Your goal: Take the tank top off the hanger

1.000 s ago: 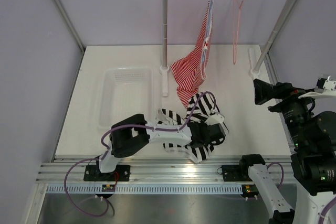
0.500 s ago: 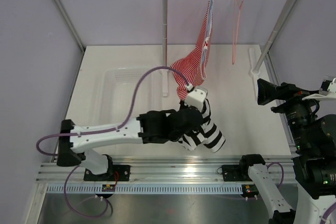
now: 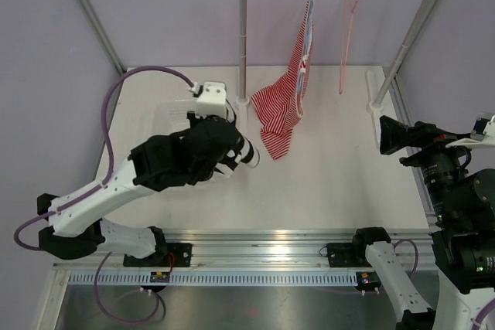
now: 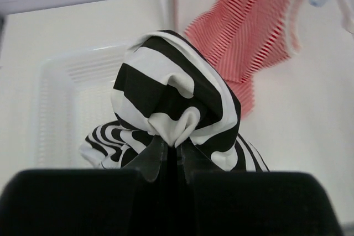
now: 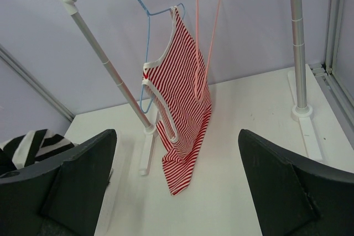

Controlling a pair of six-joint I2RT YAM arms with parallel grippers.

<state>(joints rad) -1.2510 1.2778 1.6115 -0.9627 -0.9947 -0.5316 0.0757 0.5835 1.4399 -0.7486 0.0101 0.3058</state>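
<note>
The black-and-white striped tank top point(image 4: 171, 89) is bunched up and pinched between my left gripper's point(image 4: 173, 148) shut fingers. In the top view my left gripper point(image 3: 232, 152) holds the tank top point(image 3: 247, 154) in the air, beside the rack's left post and over the right edge of the bin. The tank top also shows at the left edge of the right wrist view point(image 5: 33, 139). The pink hanger point(image 3: 348, 28) hangs bare on the rail and shows in the right wrist view too point(image 5: 206, 37). My right gripper point(image 5: 177, 192) is wide open and empty, at the table's right edge point(image 3: 390, 135).
A clear plastic bin point(image 3: 172, 123) lies at the left, partly under my left arm, and also shows in the left wrist view point(image 4: 61, 98). A red-and-white striped garment point(image 3: 288, 94) hangs on a blue hanger point(image 5: 145, 31). The rack's posts point(image 3: 243, 59) stand on the table.
My left arm has lifted the bunched tank top off the table's front middle and carried it back and left toward the bin. The right arm has hardly moved.
</note>
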